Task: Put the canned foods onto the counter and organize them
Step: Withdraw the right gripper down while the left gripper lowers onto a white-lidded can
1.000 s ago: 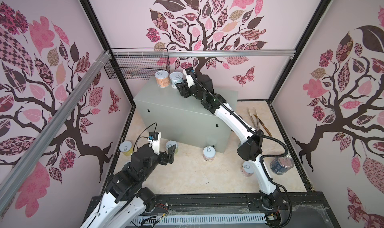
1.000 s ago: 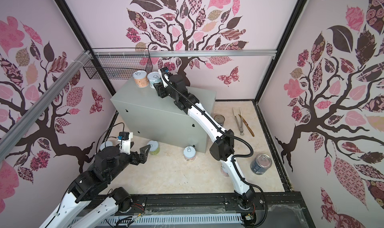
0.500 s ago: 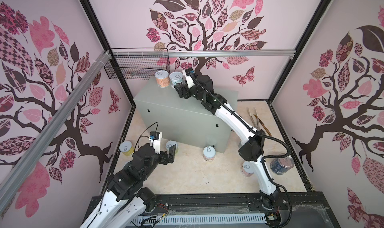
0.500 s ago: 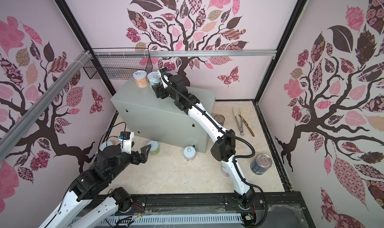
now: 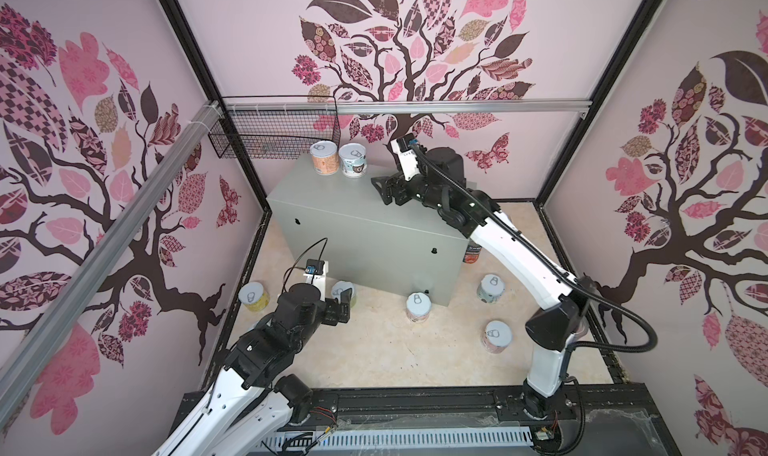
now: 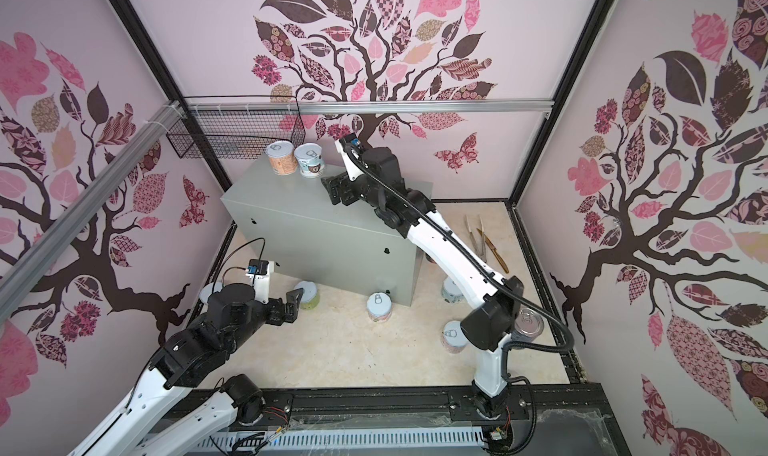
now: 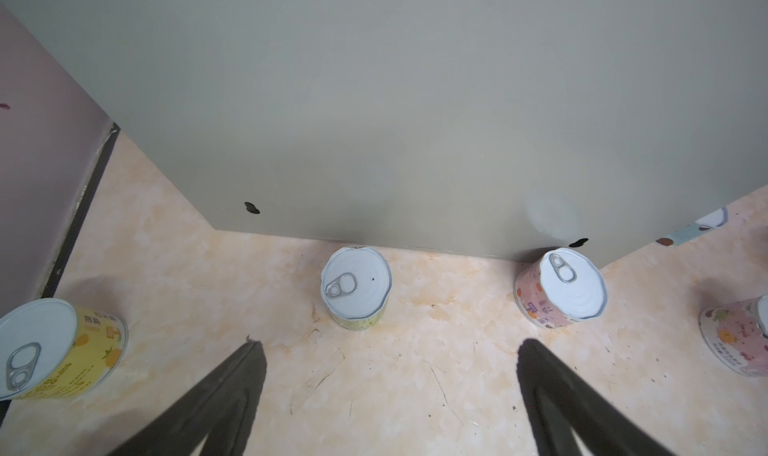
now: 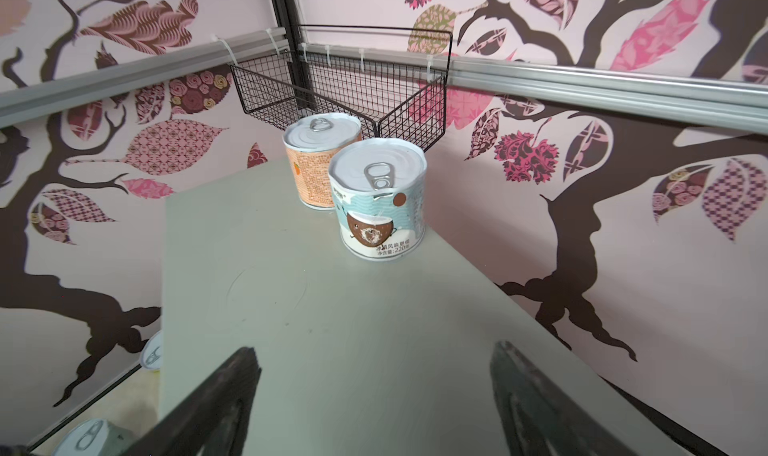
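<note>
Held right fingers [image 8: 224, 400] apart off coconut can [image 8: 380, 208], packed beside orange can [image 8: 316, 167] to save worktop [image 8: 291, 329] space; spread left fingers [image 7: 216, 404] toward green can [image 7: 356, 285].

Grey surface [image 5: 332, 196], orange can [image 5: 323, 158] and blue can [image 5: 352, 161] side by side at its far corner, beige floor [image 5: 374, 350] below, yellow can [image 5: 254, 296] and pink can [image 5: 417, 307] upright on it.
</note>
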Tool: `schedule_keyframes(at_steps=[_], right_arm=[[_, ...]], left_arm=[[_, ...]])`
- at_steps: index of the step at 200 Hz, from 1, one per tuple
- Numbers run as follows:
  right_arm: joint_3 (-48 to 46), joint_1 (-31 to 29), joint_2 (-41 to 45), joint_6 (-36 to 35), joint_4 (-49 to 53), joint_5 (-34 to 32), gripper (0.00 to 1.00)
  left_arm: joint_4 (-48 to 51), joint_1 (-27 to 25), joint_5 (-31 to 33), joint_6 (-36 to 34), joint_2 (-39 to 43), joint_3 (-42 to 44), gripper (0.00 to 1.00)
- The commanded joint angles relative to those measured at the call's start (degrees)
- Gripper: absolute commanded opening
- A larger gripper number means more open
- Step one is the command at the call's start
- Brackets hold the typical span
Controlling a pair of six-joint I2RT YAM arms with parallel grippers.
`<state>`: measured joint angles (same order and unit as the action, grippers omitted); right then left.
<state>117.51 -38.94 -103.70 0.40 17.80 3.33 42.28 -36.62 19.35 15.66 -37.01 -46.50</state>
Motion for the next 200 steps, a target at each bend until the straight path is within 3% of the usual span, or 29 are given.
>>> schedule_keyframes(at_steps=[1, 64, 125, 166, 200], right_arm=[[-6.3, 0.5, 10.8, 2.2, -0.5, -1.4, 0.91], [-34.2, 1.0, 36.8, 7.3, -0.6, -9.4, 0.94], [-48.5, 1.3, 55.2, 12.2, 4.7, -19.3, 0.97], [-60.8, 1.4, 65.7, 19.8, 6.3, -25.0, 1.0], [-71.7, 1.3, 75.6, 28.4, 9.2, -25.8, 1.0]], left_arm=[[0.0, 0.2, 2.1, 1.8, -1.1, -3.0, 0.98], [-2.5, 0.2, 4.5, 8.4, -2.0, 2.4, 0.98], [-10.2, 0.1, 3.8, 14.7, -6.9, 7.8, 0.98], [-17.3, 0.1, 5.8, 16.9, -14.3, 11.4, 0.98], [-23.7, 0.2, 8.5, 18.3, -19.5, 14.3, 0.98]])
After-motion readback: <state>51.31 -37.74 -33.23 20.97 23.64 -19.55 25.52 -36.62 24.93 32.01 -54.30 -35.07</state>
